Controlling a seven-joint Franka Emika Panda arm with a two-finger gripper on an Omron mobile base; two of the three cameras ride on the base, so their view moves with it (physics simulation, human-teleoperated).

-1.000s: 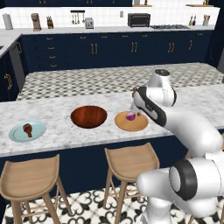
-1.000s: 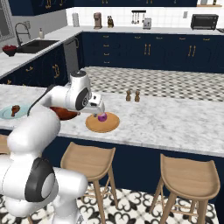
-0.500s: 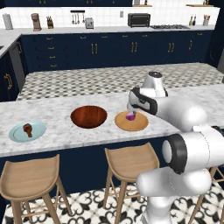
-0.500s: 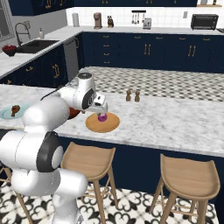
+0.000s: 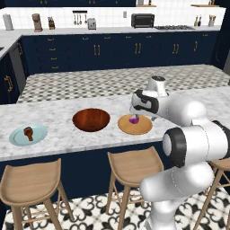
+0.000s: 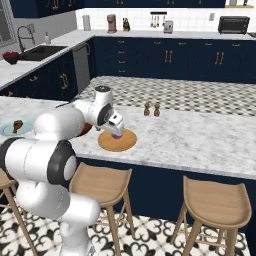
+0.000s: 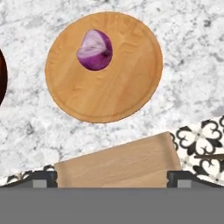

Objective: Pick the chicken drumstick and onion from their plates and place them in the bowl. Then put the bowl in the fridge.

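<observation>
Gripper (image 5: 136,112) hangs above the wooden plate (image 5: 135,124) on the near counter (image 5: 63,139), close over the onion (image 5: 134,119). In the hand view the two fingertips (image 7: 44,177) sit far apart at the bottom corners, so the claw is wide open and holds nothing.

Onion (image 7: 95,50) lies on the plate (image 7: 104,65) off-centre, toward the upper part of the hand view, cut face pale. It is not between the fingers; it sits well ahead of the claw's line.

Bowl (image 5: 91,119) stands just left of the wooden plate, apart from it, empty. Drumstick (image 5: 28,132) rests on the blue plate (image 5: 28,134) at the far left of the counter. Fridge not seen.

Judgement: onion pick is in hand, nothing yet transferred. To do it well, shift the hand until the onion is centred between the fingers, then descend straight. Close across the round sides below the widest part, as a high pinch would likely squeeze it out. Stop short of the plate.
</observation>
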